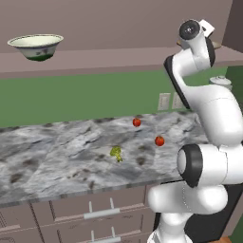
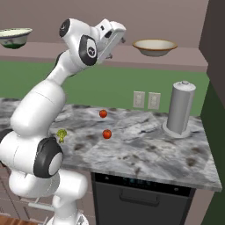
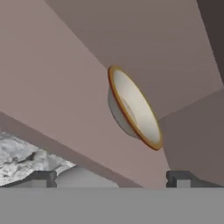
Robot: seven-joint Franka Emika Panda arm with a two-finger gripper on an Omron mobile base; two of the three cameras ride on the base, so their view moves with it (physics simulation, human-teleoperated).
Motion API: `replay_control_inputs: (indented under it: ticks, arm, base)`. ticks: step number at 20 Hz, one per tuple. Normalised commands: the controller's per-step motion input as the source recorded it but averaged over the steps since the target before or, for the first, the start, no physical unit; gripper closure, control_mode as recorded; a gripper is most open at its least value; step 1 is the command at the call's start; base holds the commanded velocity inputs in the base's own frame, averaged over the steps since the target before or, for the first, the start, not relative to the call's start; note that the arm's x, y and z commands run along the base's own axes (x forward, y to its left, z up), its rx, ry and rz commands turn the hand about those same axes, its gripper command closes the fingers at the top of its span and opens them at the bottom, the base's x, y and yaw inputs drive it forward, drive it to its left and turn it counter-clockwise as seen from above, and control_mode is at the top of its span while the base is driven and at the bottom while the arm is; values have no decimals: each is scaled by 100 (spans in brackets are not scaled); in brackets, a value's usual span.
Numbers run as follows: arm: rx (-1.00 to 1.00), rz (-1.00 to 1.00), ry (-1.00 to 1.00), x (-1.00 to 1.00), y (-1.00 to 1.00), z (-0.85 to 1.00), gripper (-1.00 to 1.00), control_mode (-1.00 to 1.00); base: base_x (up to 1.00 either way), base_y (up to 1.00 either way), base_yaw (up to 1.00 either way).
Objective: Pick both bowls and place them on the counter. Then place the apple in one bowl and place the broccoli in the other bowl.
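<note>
While the fingers [image 3: 109, 178] stand apart, the round tan bowl [image 3: 133, 107] sits on the smooth mauve shelf [image 2: 145, 61].

Marbled counter [image 1: 57, 156] bearing broccoli [image 1: 116, 153], two red fruits, grey canister [image 2: 179, 109]

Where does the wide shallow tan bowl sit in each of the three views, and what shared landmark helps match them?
Left base view: mostly hidden behind the arm's upper end at the top right; a sliver of rim shows.
Right base view: tan bowl upper right of centre, on the mauve shelf.
Hand view: centre, tilted by the camera's roll, gripper open below it.
Shared landmark: the mauve shelf.
</note>
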Motion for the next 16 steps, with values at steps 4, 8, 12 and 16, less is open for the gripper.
replay_control_inputs:
  ticks: [4, 8, 12, 16]
  arm:
    - [0, 0, 11, 83, -30, 0, -100, -100]
    - [0, 0, 11, 80, -24, -6, -100, -100]
    - [0, 0, 8, 68, -21, -7, -100, -100]
    - [0, 0, 6, 59, -26, -7, -100, -100]
  base:
    - [0, 0, 0]
    - [0, 0, 0]
    - [0, 0, 0]
    - [0, 0, 0]
